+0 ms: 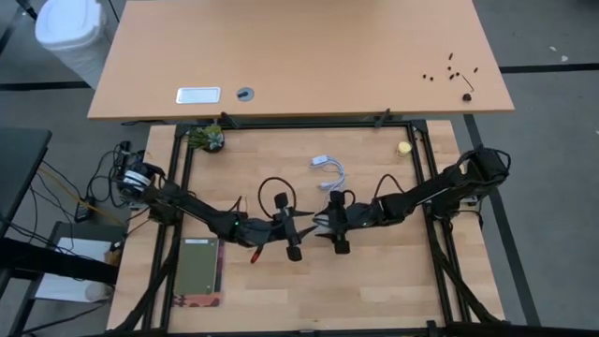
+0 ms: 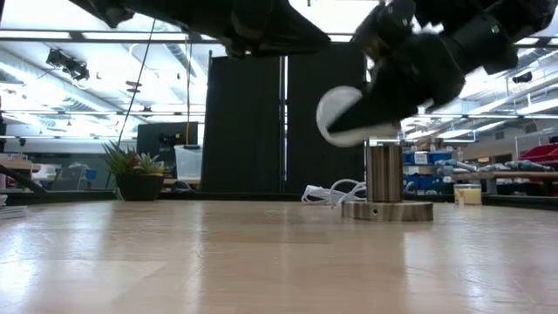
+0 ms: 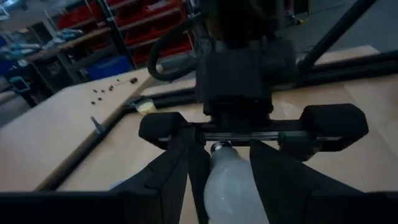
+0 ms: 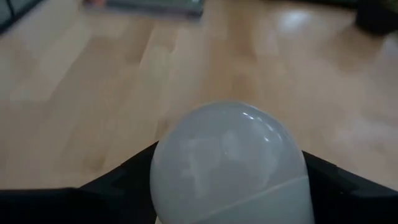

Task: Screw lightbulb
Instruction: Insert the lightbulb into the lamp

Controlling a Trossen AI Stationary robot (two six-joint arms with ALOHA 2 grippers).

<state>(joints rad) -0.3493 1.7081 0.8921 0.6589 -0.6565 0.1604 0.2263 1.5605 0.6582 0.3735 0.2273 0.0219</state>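
- Handing off lightbulb (image 3: 233,183) mid-air: right pincer grips globe; left pincer part shut, empty.
- Next: carry to socket (image 2: 386,183) below right pincer.

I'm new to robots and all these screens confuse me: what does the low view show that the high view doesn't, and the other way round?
Only the low view: the white lightbulb, held sideways in the air by the right tool, just above the metal socket post. Only the high view: both arms reaching in from the sides, the left tool facing the right one, a green book and a small yellow ball. Both: the right tool, the potted plant and the white cord.
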